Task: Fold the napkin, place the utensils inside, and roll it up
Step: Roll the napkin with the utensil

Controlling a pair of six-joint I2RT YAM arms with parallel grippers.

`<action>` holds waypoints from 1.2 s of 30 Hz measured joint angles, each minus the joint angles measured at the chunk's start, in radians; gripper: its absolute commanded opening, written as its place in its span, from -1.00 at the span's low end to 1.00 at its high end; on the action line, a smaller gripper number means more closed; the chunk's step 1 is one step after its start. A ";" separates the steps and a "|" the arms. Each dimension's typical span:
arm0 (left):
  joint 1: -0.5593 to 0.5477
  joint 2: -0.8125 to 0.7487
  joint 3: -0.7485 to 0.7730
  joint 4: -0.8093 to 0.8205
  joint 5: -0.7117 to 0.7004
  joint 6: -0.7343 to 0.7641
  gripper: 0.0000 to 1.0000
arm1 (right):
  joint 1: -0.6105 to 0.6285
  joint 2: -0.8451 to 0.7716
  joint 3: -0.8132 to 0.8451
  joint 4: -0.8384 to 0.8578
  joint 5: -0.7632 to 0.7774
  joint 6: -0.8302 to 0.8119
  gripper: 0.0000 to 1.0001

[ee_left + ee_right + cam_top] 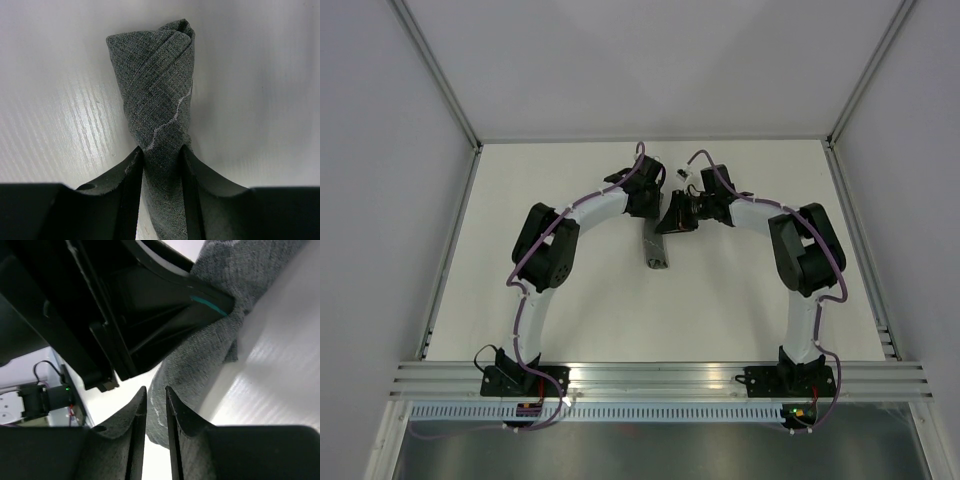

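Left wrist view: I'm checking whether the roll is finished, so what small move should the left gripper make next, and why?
Probably open the left gripper and draw it straight back off the roll. The napkin already lies as a tight roll on the table, its middle pinched between the fingers, and no utensil shows outside it. The right gripper holds nothing.

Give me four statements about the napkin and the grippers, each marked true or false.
1. The napkin is rolled up. True.
2. The left gripper has a finger on each side of the napkin. True.
3. The napkin hangs over the table's edge. False: it lies well inside the table.
4. The grippers are far apart. False: the right gripper is close beside the left one, at the napkin.
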 measured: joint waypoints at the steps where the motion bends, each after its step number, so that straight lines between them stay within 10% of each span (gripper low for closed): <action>1: 0.000 0.000 0.000 0.000 0.000 -0.002 -0.18 | 0.000 0.002 0.000 0.014 -0.010 0.017 -0.47; 36: 0.000 -0.006 -0.026 0.066 0.004 -0.023 0.20 | -0.032 0.115 0.000 0.113 -0.068 0.150 -0.70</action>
